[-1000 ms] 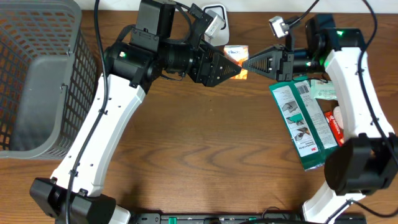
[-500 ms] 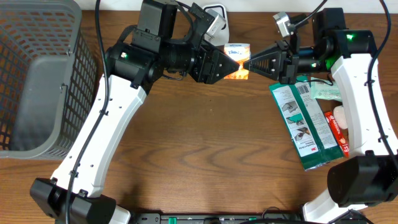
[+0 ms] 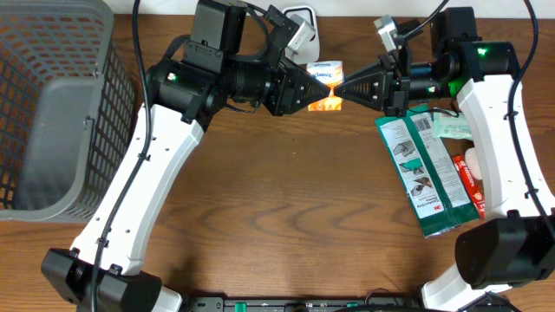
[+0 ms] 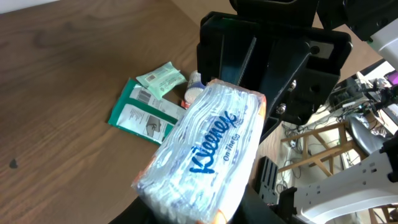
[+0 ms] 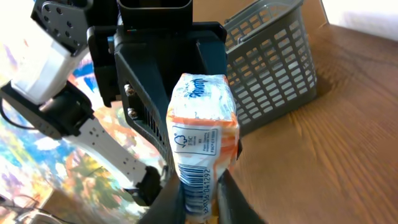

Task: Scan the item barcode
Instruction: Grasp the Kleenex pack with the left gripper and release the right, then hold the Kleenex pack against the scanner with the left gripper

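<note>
Wooden table (image 3: pixel 286 208) far side | left gripper (image 3: pixel 321 88) still closing on Kleenex tissue pack (image 3: pixel 327 71) | right gripper (image 3: pixel 340 87) still clamps it | barcode (image 5: pixel 198 180) handover looks under way

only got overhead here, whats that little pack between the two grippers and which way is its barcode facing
Observer: It is a Kleenex tissue pack. The left wrist view shows its printed brand face, with no barcode on that side.
Operator: so where is the barcode
Observer: The barcode is on the narrow orange-edged side facing the right wrist camera, low down near the right gripper.
Operator: right one got it held
Observer: Yes, in the right wrist view the pack stands upright, clamped between its jaws.
</note>
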Motion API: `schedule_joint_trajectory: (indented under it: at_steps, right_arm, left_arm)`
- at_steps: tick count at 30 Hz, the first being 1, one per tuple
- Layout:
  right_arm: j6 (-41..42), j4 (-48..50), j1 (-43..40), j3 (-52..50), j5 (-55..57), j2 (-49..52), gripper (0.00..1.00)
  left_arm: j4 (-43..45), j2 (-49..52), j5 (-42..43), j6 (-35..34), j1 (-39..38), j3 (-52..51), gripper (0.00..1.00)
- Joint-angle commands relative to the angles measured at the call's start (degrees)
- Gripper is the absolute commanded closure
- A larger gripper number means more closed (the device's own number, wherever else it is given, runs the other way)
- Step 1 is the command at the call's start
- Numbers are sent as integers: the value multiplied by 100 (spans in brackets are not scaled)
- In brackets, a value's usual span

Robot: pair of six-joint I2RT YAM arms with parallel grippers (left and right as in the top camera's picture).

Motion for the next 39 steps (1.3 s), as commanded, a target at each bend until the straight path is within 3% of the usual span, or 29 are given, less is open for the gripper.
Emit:
schedule_joint_trajectory:
  at_steps: [1, 2, 3, 4, 15, 17, 23, 27, 32, 36, 39]
  right_arm:
    - [-15, 90, 153, 105, -310, -92, 54]
    - [-13, 133, 153, 105, -216, -92, 25]
    - [-15, 186, 153, 105, -98, -92, 4]
    - [-13, 240, 153, 105, 11, -92, 1]
    - [4, 385, -275, 105, 553, -92, 1]
    - [251, 385, -411, 105, 911, -92, 1]
    - [1561, 361, -629, 105, 2929, -92, 1]
    - [2343, 227, -623, 105, 4422, -92, 1]
    - [2411, 212, -623, 101, 4994, -92, 1]
    - [2411, 212, -623, 101, 5289, -92, 1]
    - [2411, 212, -623, 101, 5580, -92, 1]
  left_arm:
    - [0, -20, -39, 11, 4, 46, 81]
    - [4, -20, -42, 13, 4, 46, 87]
    - [4, -20, -44, 13, 4, 46, 90]
    - [7, -20, -59, 13, 4, 46, 92]
    - [-55, -33, -55, -376, 9, 48, 92]
    - [-168, -66, -57, -376, 9, 46, 88]
    - [-337, -219, -162, -391, 11, 55, 92]
    - [-1410, -254, -1965, -380, 7, 525, 93]
    - [-2505, -155, -4229, 201, -160, 1600, 93]
    - [-2483, -33, -5423, 1045, -354, 1965, 93]
    - [-2098, 181, -5781, 1683, -415, 1919, 93]
